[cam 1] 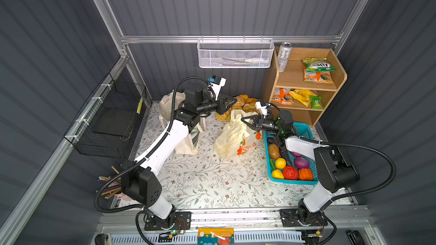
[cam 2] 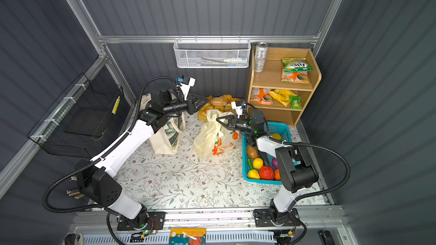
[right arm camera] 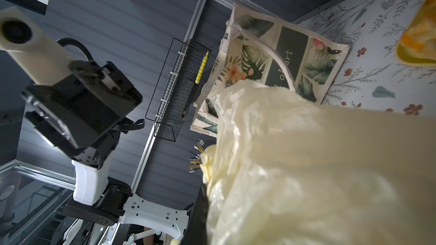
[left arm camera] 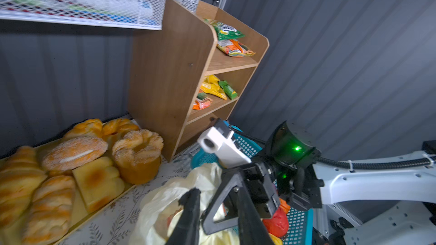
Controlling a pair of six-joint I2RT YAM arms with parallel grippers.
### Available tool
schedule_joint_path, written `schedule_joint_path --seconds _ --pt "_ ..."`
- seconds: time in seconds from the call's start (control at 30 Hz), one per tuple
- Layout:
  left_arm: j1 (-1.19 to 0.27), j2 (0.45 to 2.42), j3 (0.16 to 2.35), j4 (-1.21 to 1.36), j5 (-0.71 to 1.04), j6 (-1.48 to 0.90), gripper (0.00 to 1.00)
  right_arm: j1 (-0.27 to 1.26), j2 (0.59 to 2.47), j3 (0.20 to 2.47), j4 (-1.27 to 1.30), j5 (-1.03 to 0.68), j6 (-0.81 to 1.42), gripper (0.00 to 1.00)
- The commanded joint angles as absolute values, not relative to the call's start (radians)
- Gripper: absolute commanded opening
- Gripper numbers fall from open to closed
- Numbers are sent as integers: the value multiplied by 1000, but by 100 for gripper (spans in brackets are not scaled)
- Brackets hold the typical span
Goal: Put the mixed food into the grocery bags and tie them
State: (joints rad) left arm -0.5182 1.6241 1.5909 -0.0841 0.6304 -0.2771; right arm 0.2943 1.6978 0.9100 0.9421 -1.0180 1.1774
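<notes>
The pale-yellow plastic bag [cam 1: 232, 137] [cam 2: 210, 135] stands in the middle of the table, with my right gripper [cam 1: 243, 119] shut on its top edge. In the right wrist view the plastic bag [right arm camera: 306, 161] hides all but one dark finger [right arm camera: 197, 210]. My left gripper [cam 1: 235, 100] [left arm camera: 213, 192] hovers open above the bag's mouth, beside the bread tray [cam 1: 220, 117], holding nothing. The cream canvas tote [cam 1: 187, 146] [right arm camera: 271, 53] stands to the left, partly behind my left arm. Bread pieces [cam 1: 247, 104] [left arm camera: 73, 152] lie on the tray. A silver can [cam 1: 284, 56] tops the shelf.
A wooden shelf [cam 1: 339, 76] at the back right holds snack packets [cam 1: 317, 64]. A turquoise basket [cam 1: 304, 128] of toy produce, with a lemon [cam 1: 280, 162], sits under my right arm. A white mesh basket [cam 1: 236, 54] hangs on the back wall and a black wire basket [cam 1: 111, 119] on the left.
</notes>
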Motion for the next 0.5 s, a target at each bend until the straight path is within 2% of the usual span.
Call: schedule_joint_path --seconds 0.0,0.47 --pt "-548 1684 1642 -207 664 -273 28 290 1708 930 973 -1038 1164 0" --pt "-548 1730 1545 -213 565 -284 31 288 1700 923 976 -1039 1164 0"
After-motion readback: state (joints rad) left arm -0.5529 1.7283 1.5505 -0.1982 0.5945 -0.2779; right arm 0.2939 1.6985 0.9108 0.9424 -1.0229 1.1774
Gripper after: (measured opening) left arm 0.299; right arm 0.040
